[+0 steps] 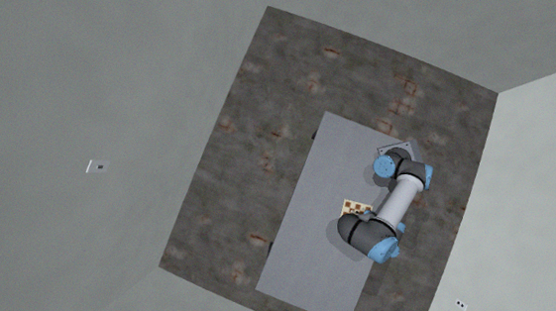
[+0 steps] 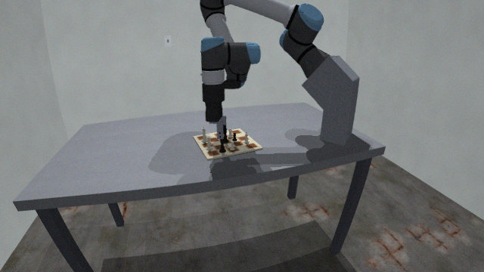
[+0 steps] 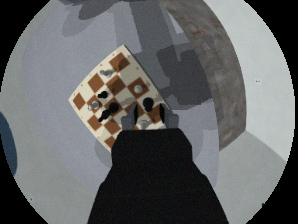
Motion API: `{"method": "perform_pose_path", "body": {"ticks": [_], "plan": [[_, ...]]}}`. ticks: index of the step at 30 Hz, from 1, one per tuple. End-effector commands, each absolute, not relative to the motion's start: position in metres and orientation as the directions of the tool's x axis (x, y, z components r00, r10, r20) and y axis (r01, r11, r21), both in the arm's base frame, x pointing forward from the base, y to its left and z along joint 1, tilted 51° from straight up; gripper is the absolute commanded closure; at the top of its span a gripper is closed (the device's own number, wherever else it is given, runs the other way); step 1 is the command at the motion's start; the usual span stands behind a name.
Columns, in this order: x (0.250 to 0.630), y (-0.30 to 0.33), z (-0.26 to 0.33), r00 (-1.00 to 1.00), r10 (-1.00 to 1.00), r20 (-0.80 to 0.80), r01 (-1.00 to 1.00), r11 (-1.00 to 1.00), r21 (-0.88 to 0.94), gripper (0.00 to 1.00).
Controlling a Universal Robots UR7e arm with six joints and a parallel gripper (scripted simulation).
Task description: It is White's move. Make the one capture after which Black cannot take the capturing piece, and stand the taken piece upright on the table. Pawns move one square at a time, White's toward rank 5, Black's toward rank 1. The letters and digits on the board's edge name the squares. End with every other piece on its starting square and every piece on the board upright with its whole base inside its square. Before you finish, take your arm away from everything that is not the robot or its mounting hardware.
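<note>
A small chessboard (image 2: 228,144) with brown and cream squares lies on the grey table; it also shows in the wrist view (image 3: 119,103) and partly under the arm in the overhead view (image 1: 356,206). Several white and black pieces stand on it, too small to name. My gripper (image 2: 222,135) hangs straight down low over the middle of the board, open and empty, its fingers on either side of a black piece. In the wrist view the fingertips reach the board's near edge, with a dark piece (image 3: 147,104) between them.
The arm's grey pedestal (image 2: 336,106) stands on the table to the right of the board. The table's front edge (image 2: 212,187) runs a short way in front of the board.
</note>
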State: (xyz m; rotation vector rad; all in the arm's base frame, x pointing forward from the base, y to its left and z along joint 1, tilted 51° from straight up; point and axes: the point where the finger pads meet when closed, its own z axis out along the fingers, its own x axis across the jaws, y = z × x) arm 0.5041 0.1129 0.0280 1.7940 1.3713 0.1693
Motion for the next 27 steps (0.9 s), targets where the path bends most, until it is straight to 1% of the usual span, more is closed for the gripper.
{"method": "perform_pose_path", "body": {"ticks": [1, 17, 27], "plan": [[0.5041, 0.1133, 0.0284, 0.389, 0.844, -0.368, 0.728, -0.038, 0.684, 0.21], [0.5046, 0.1129, 0.028, 0.389, 0.844, -0.368, 0.728, -0.038, 0.684, 0.21], [0.5125, 0.1054, 0.0191, 0.389, 0.844, -0.368, 0.728, -0.038, 0.684, 0.21]]}}
